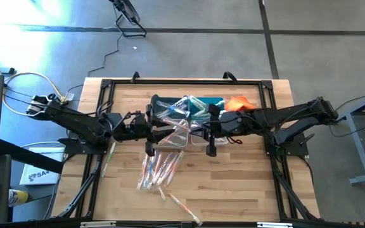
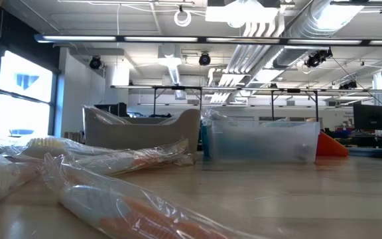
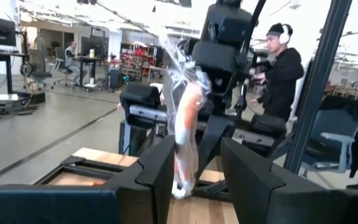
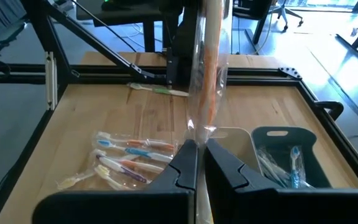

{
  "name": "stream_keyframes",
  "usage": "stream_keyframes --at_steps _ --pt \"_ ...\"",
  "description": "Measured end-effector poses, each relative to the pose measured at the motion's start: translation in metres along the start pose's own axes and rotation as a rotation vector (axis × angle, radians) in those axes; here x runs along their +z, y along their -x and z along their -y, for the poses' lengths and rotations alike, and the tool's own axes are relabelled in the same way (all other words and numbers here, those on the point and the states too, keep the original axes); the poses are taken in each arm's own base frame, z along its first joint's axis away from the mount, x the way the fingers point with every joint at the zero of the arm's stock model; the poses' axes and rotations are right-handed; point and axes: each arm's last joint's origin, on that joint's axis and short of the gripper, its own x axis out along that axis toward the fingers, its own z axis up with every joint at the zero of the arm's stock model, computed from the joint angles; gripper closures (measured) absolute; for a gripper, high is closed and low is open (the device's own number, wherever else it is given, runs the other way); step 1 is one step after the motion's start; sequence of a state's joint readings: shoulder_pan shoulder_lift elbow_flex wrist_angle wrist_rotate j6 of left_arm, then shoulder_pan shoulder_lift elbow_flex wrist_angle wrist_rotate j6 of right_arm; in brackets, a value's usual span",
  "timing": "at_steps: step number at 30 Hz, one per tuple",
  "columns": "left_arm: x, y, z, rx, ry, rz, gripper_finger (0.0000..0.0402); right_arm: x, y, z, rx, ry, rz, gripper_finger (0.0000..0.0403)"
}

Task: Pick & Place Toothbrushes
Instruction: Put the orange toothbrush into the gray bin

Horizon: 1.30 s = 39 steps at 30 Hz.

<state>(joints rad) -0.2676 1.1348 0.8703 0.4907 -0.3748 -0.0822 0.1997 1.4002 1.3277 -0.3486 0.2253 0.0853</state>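
Clear-wrapped orange toothbrush (image 4: 207, 59) stands pinched in the clenched right pincer (image 4: 197, 163), apparently mid-handover; left pincer (image 3: 196, 174) brackets it, grip uncertain.

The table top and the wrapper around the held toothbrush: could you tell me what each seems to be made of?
The table top looks like wood with a smooth pale finish: strips with visible grain run along it. The wrapper around the orange-handled toothbrush pinched in the right gripper looks like thin clear plastic film: it crinkles, shines and shows the handle through it.
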Motion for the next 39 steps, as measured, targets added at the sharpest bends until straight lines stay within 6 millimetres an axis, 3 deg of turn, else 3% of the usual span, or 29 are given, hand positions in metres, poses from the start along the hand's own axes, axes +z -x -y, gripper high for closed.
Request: stream_keyframes --at_steps 14,26,39 --pt "-0.0005 -0.0024 0.0009 -0.001 0.002 0.022 0.0276 -0.0001 -0.0007 0.0035 0.004 -0.005 -0.006 0.0399" --pt "-0.0004 -0.0024 0.0000 0.029 0.001 0.024 0.0374 -0.0003 -0.0007 0.0035 0.006 -0.004 -0.007 0.0399" --pt "-0.0004 -0.0024 0.0000 0.029 -0.017 0.024 0.0383 -0.0001 -0.0005 0.0035 0.006 -0.003 -0.007 0.0397"
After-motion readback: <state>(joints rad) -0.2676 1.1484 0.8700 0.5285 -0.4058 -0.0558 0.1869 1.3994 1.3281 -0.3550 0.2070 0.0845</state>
